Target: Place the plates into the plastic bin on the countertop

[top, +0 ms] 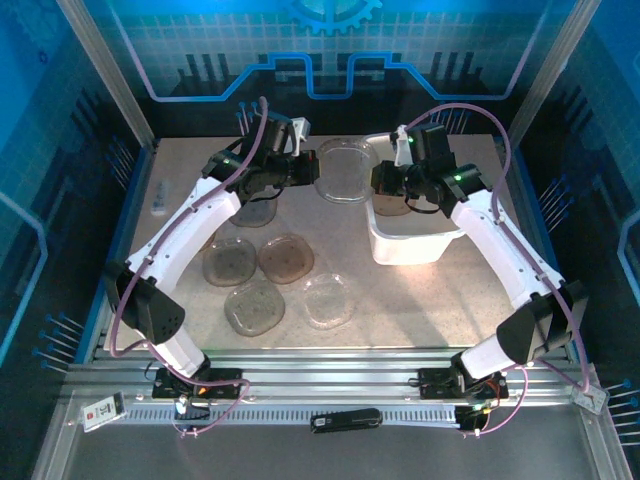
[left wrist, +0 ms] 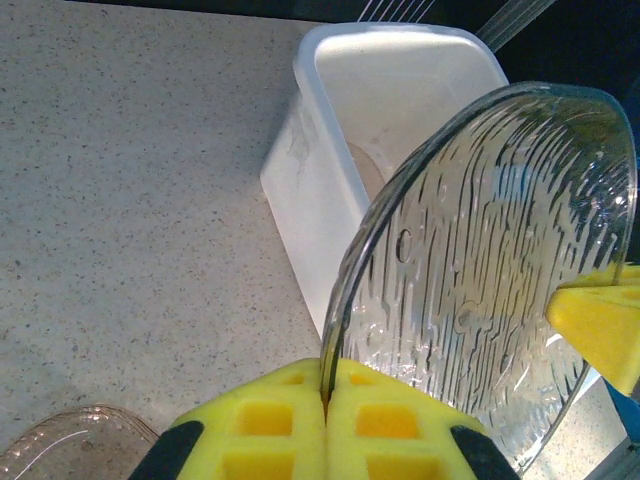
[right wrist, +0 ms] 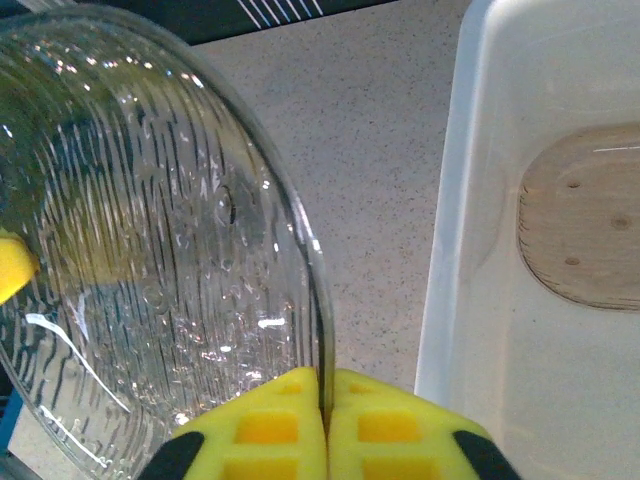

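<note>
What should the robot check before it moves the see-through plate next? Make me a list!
1. Left claw pinches the clear plate at its rim: ok.
2. Right claw pinches the opposite rim: ok.
3. Plate is over the plastic bin: not ok, it is beside the bin, with bare countertop between them.
4. Bin has room: ok, one brown plate lies flat inside.
5. One claw alone would hold the plate firmly: cannot tell.

Frame edge clips plastic bin (right wrist: pixel 450 250) at right, brown plate (right wrist: pixel 585 220) inside it, clear plate (right wrist: pixel 150 250) left of it
</note>
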You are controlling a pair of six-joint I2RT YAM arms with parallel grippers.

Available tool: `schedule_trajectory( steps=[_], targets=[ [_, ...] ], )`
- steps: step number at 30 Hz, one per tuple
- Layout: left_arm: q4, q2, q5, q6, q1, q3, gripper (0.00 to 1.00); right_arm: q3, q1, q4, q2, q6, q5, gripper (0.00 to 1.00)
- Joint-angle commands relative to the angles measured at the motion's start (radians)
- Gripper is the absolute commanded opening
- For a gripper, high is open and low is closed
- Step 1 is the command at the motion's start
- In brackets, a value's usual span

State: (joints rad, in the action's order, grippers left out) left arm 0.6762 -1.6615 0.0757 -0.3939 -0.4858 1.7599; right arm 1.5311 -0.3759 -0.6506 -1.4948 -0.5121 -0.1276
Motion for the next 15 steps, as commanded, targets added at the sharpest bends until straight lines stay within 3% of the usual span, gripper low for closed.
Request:
schedule_trajectory(
  steps=[1,7,15],
  targets=[
    [0.006,0.016,0.015,0.007,-0.022,0.058,0.02,-0.019,0.013,0.020,0.022,-0.003,0.019,0.05],
    [0.013,0.012,-0.007,0.014,-0.025,0.072,0.37,-0.033,0.028,0.029,0.039,-0.014,0.030,0.00],
    [0.045,-0.029,-0.020,0.049,-0.017,0.155,0.57,-0.024,0.110,0.024,0.049,-0.013,0.024,0.00]
  ],
)
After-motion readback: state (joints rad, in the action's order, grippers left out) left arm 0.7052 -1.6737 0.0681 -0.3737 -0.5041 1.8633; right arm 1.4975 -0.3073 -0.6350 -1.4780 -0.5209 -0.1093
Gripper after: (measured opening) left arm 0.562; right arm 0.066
